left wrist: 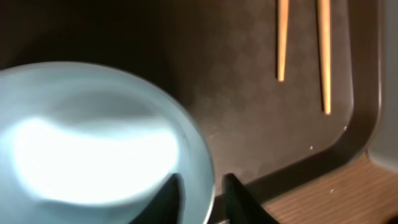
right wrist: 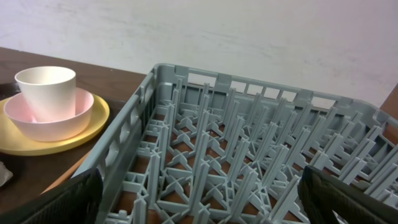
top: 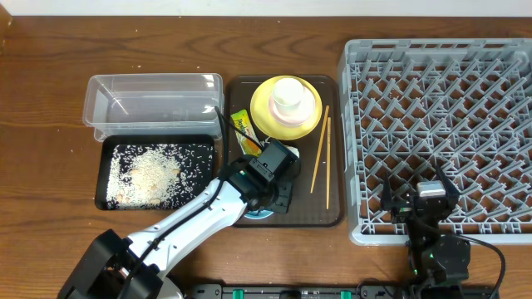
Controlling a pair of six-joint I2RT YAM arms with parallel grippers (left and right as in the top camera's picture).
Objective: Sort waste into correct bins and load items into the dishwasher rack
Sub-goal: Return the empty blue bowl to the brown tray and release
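My left gripper (top: 268, 176) is low over the brown serving tray (top: 332, 212), its fingers (left wrist: 202, 198) straddling the rim of the light blue bowl (left wrist: 93, 143), one inside and one outside, opening to let go of it. The bowl barely shows under the arm in the overhead view (top: 259, 214). The yellow plate (top: 263, 112) carries the white-pink cup (top: 287, 98), also in the right wrist view (right wrist: 46, 93). The snack wrapper (top: 242, 129) lies beside the plate. Two chopsticks (top: 320, 158) lie on the tray's right side. My right gripper (top: 420, 199) is open over the grey rack (top: 440, 91) near its front edge.
The clear tub (top: 154, 95) stands at the back left. The black tray (top: 106, 178) in front of it holds scattered rice grains (top: 154, 173). A small white scrap (top: 248, 149) lies by the wrapper, partly hidden by the left gripper. The rack's pegs (right wrist: 249, 168) fill the right wrist view.
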